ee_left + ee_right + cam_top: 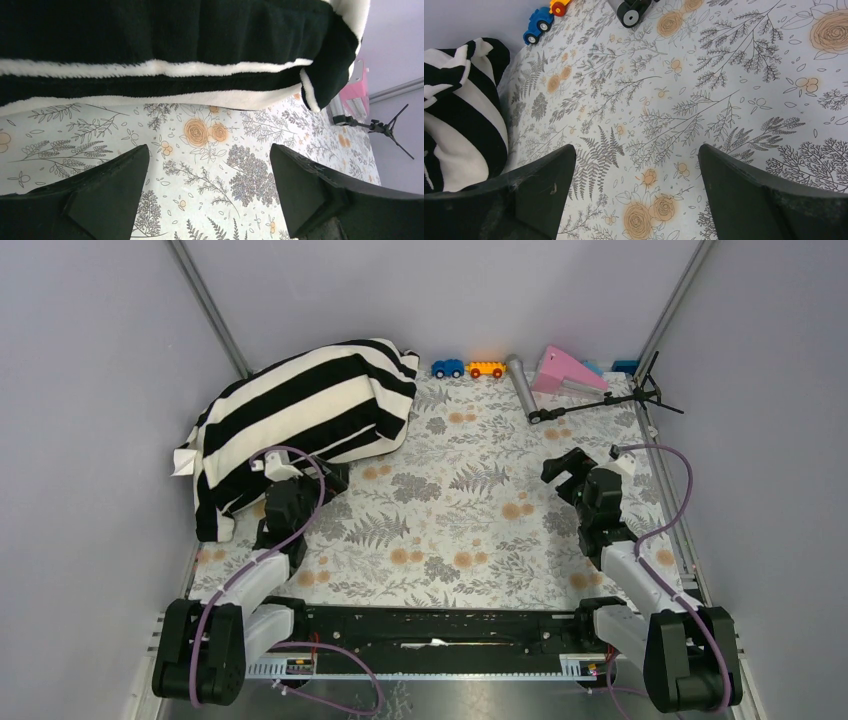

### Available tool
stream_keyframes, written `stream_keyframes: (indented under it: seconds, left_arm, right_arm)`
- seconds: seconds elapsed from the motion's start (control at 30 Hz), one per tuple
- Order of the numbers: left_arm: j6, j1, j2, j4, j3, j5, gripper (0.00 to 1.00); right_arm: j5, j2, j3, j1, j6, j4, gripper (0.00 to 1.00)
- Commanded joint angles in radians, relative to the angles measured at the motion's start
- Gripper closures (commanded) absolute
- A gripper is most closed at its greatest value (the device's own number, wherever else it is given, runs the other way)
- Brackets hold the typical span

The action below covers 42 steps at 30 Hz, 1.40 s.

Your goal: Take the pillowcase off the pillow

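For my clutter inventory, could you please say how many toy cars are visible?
2: a blue car and an orange car, side by side at the far edge; the pillowcase could hide more.

Black two-finger left gripper (209, 162): jaws spread wide. Black two-finger right gripper (636, 157): jaws equally wide. White-and-black left arm (262, 575) and right arm (640, 570) both lean forward, grippers well apart.

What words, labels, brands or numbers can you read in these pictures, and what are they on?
None readable.
The pillowcase, blue toy car, orange toy car, pink block and floral table cover bear no visible lettering.
A white tab at the pillowcase's left edge is too small to read.
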State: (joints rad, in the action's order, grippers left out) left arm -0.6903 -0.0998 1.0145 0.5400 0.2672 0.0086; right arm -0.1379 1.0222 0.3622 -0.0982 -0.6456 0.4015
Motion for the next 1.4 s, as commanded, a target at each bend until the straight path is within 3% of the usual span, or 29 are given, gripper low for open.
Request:
stream_keyframes:
  seconds: [0.0,0.2,0.47,0.57,0.67,0.83,0.9,0.97,1.03,1.07,1.2,1.37]
  left_arm:
    - [0.001,-0.005,0.016,0.050,0.040,0.028,0.01]
    - [0.012,-0.011,-0.033,-0.025,0.045,-0.046,0.01]
    - [-0.227,-0.021,-0.231,-0.328,0.152,-0.191,0.01]
    - [-0.229,0.001,-0.125,-0.390,0.267,-0.189,0.01]
    - [-0.258,0.050,0.060,-0.448,0.396,-0.076,0.01]
    - [-0.283,0.072,0.252,-0.340,0.465,0.022,0.03]
    - [-0.283,0.083,0.300,-0.296,0.476,0.083,0.26]
    - [-0.282,0.083,0.325,-0.252,0.470,0.124,0.68]
    - [-0.281,0.084,0.325,-0.235,0.465,0.133,0.95]
    - [-0.275,0.082,0.319,-0.235,0.465,0.133,1.00]
    - [-0.245,0.019,0.297,-0.235,0.486,0.130,1.00]
    - [-0.192,-0.235,0.360,-0.226,0.632,0.062,1.00]
  right_arm:
    - [-0.015,-0.038,-0.005,0.000,-0.005,0.027,0.01]
    - [0.005,-0.049,-0.008,0.000,-0.007,0.012,0.01]
    - [0.084,-0.057,-0.023,0.000,-0.025,0.059,0.00]
    - [0.109,-0.057,-0.028,0.000,-0.034,0.070,0.00]
    - [0.121,-0.061,-0.033,0.000,-0.041,0.072,0.00]
    - [0.126,-0.071,-0.049,0.000,-0.049,0.087,0.00]
    - [0.128,-0.066,-0.048,0.000,-0.050,0.090,0.01]
    - [0.132,-0.061,-0.043,0.000,-0.050,0.085,0.00]
    - [0.133,-0.060,-0.040,0.000,-0.051,0.080,0.00]
    - [0.135,-0.062,-0.038,0.000,-0.051,0.079,0.01]
    - [0.135,-0.063,-0.036,0.000,-0.051,0.082,0.00]
    - [0.135,-0.060,-0.031,0.000,-0.049,0.078,0.00]
